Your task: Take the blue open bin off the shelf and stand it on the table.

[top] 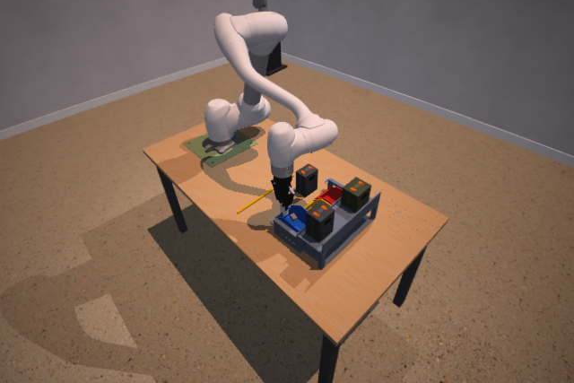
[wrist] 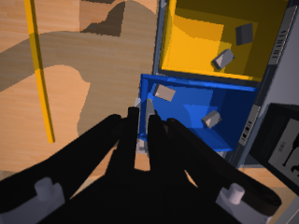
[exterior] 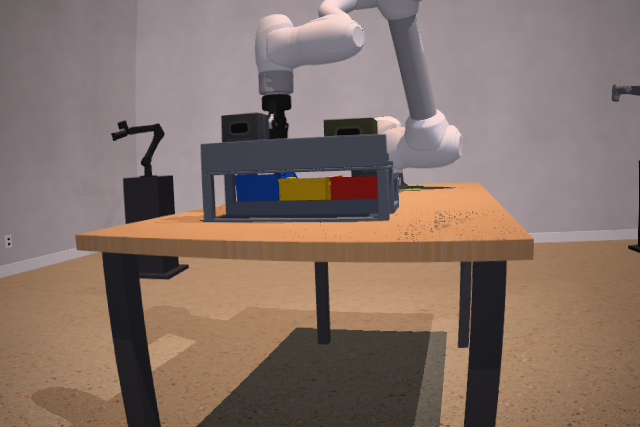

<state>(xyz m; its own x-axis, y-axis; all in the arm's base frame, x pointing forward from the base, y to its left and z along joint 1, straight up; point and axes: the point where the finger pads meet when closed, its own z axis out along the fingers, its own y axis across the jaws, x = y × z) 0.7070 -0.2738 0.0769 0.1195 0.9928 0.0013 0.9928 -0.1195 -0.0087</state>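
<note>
My gripper (top: pixel 283 213) (wrist: pixel 143 105) points down, shut on the front wall of the blue bin (top: pixel 300 212) (exterior: pixel 257 187) (wrist: pixel 192 100). The blue bin juts out past the yellow bin's front in the wrist view, and its front looks raised. Two grey parts lie in it. Its rear is still inside the shelf (top: pixel 350 230) (exterior: pixel 294 153). The yellow bin (top: pixel 316 202) (exterior: pixel 303 189) (wrist: pixel 196 51) stands beside it with grey parts inside. The red bin (top: pixel 330 195) (exterior: pixel 354 187) stands beyond the yellow one. The fingertips are hidden in the exterior view.
A dark case (top: pixel 319 225) (exterior: pixel 242 127) (wrist: pixel 273 133) stands on the shelf's top beside the blue bin. A green case (top: pixel 356 195) (exterior: pixel 351 126) stands there too. Another dark case (top: pixel 306 180) stands on the table. A yellow strip (top: pixel 255 201) (wrist: pixel 39 75) lies in front of the shelf.
</note>
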